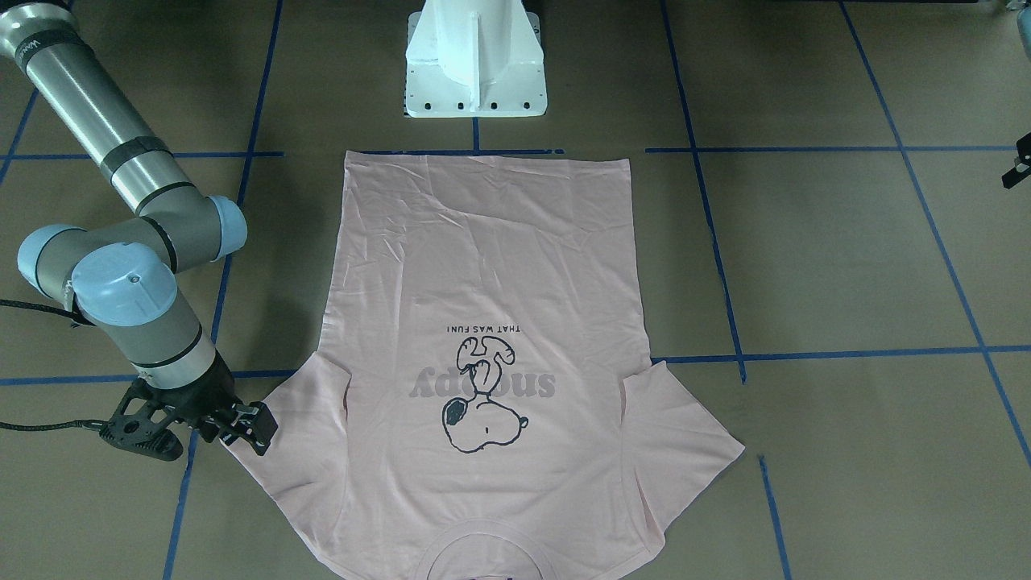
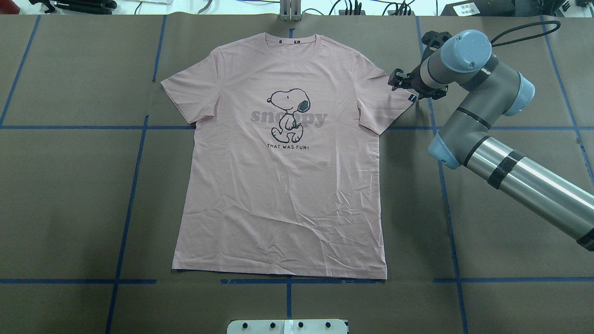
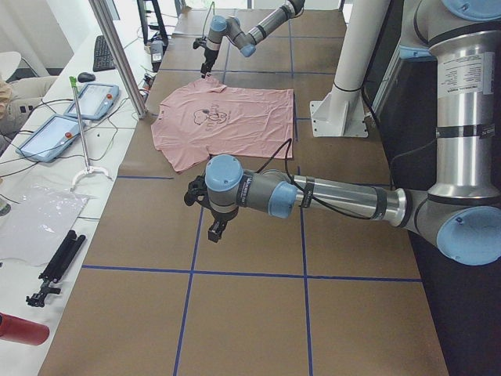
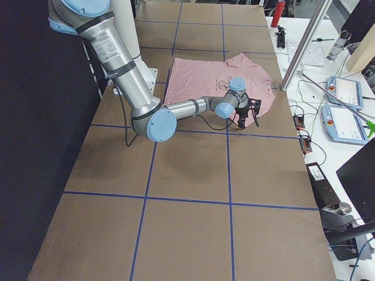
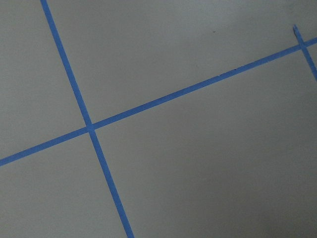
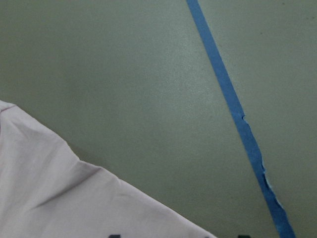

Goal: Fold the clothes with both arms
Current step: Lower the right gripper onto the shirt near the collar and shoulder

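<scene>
Pale pink T-shirt (image 2: 278,185) lies spread flat and print-up in the middle of the brown table (image 2: 69,185), with its collar toward the top of the overhead view and its hem just above the white pedestal (image 2: 287,326) at the bottom edge. The Snoopy print and grey lettering face the camera, and light creases cross the lower half. The right arm (image 2: 510,171) enters from the lower right of the overhead view and bends back toward the shirt. The right gripper (image 2: 404,88) hangs at the outer edge of the sleeve (image 2: 383,99) in the upper right; its jaws look apart, and whether they touch the cloth I cannot tell. Its wrist camera shows only the sleeve's edge, bare table and a strip of blue tape (image 2: 69,126). The left arm (image 3: 337,196) stretches across the near part of the exterior left view, and the left gripper (image 3: 213,227) points down over bare table, well apart from the shirt — whether it is apart or together cannot be told. A metal post (image 2: 290,10) stands at the table's edge just beyond the collar. On the side bench at the left of the exterior left view sit two pendant tablets (image 3: 94,100), a keyboard (image 3: 103,53), a black tool (image 3: 59,266) and a red bottle (image 3: 19,329) — all off the table.
</scene>
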`<state>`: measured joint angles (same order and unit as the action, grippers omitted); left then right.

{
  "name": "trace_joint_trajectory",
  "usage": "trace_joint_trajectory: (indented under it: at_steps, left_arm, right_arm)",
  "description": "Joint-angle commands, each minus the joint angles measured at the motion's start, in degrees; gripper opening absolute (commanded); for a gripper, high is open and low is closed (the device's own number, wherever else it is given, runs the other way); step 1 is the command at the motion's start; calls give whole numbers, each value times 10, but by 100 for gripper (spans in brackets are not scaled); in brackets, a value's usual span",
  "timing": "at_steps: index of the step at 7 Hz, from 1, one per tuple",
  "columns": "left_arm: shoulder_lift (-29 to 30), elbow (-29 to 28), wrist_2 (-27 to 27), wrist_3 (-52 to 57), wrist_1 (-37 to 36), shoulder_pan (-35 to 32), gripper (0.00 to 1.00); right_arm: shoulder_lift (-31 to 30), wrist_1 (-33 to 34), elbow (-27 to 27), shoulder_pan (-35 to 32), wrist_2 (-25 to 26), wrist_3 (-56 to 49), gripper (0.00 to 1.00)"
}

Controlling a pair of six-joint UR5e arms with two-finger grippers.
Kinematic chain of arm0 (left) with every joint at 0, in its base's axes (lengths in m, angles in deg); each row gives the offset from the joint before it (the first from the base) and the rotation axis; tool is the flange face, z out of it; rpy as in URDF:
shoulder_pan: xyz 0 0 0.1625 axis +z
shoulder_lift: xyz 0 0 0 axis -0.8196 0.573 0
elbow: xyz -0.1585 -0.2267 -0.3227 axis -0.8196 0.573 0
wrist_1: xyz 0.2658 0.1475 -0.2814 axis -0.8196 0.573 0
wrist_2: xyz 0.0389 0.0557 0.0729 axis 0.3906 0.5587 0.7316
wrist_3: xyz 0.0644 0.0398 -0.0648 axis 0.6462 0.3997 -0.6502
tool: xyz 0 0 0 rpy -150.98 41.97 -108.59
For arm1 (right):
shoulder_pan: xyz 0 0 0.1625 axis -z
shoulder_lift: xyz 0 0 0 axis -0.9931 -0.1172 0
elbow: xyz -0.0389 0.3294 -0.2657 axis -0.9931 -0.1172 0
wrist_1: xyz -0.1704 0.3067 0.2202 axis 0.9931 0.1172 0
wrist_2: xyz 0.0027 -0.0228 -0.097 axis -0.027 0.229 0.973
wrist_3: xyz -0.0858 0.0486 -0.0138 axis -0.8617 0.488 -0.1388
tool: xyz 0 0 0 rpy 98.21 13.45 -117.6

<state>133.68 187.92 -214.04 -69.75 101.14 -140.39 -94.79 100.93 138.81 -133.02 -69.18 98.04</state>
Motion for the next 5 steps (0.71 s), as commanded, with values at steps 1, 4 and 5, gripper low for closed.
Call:
trace_joint_trajectory:
  at_steps: [1, 4, 5]
  left_arm:
    - [2, -3, -1, 1, 0, 0, 100]
    - [4, 0, -1, 0, 0, 0, 100]
    - [5, 2, -2, -1, 0, 0, 100]
  right_arm:
    - [-2, 1, -4, 2, 11, 0, 76]
    - [-5, 0, -2, 5, 11, 0, 0]
    - [-2, 0, 0, 6, 10, -2, 0]
